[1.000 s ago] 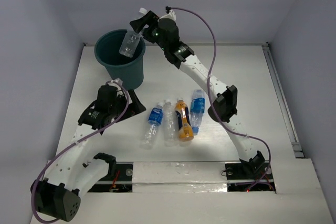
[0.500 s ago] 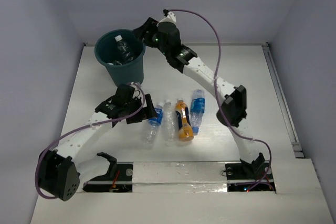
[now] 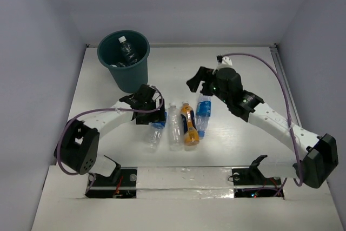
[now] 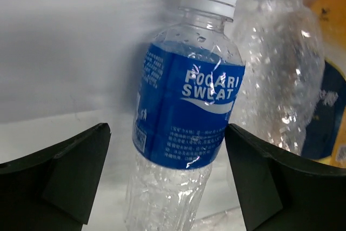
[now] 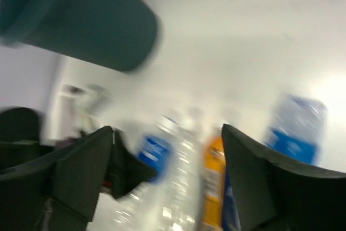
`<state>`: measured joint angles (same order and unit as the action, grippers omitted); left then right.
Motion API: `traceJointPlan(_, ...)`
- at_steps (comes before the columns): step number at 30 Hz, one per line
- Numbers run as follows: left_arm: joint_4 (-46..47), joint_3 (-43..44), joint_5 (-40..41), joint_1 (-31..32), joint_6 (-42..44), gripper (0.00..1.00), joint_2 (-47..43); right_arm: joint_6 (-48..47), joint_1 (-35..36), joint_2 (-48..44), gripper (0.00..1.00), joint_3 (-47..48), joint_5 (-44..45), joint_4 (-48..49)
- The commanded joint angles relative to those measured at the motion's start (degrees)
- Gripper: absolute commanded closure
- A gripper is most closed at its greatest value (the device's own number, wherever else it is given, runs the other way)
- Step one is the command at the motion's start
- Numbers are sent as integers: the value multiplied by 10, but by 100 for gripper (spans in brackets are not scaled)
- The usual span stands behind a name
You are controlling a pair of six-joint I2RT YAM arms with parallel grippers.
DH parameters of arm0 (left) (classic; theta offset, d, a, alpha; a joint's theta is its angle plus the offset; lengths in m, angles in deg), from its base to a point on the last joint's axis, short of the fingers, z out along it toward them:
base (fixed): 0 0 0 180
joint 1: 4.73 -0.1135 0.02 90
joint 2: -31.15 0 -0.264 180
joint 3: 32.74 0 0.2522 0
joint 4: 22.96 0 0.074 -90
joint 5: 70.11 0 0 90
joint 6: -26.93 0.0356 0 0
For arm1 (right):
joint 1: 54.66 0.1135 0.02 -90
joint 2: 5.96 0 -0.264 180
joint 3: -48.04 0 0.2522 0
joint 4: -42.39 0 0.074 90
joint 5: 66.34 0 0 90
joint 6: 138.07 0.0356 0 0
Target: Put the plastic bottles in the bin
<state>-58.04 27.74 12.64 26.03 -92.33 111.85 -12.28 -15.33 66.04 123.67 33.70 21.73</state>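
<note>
While L fingers [image 4: 65, 177] gape astride blue-label bottle [image 4: 186, 112], R fingers [image 5: 70, 171] gape empty.

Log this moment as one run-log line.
left gripper: open, over leftmost bottle | right gripper: open, empty | bin: holds bottles | table: four bottles lying

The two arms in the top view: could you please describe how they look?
The left arm and right arm share white links, black joint housings and a looping purple cable. The left hand and right hand are black, with broad wedge-shaped fingers.
</note>
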Motion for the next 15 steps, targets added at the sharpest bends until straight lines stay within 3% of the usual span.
traceJointPlan(1, 14, 29, 57, 2, 16, 17, 28, 4, -43, 1, 9, -80, -34, -58)
traceJointPlan(3, 21, 29, 59, 2, 12, 26, 35, 5, -64, 8, 2, -108, -59, -61)
traceJointPlan(5, 22, 24, 60, 2, 10, 41, 42, 3, -88, 35, 1, -112, -70, -68)
traceJointPlan(7, 24, 14, 57, 2, 10, 48, 41, -6, -107, 71, 0, -105, -74, -67)
traceJointPlan(8, 25, 11, 55, 2, 10, 59, 39, -8, -107, 85, 0, -98, -78, -69)
traceJointPlan(12, 8, 9, 51, 2, 6, 73, 8, -28, -120, 153, 1, -61, -90, -79)
traceJointPlan(15, -29, 35, 55, 2, 3, 73, -39, -38, -126, 199, 4, -39, -95, -86)
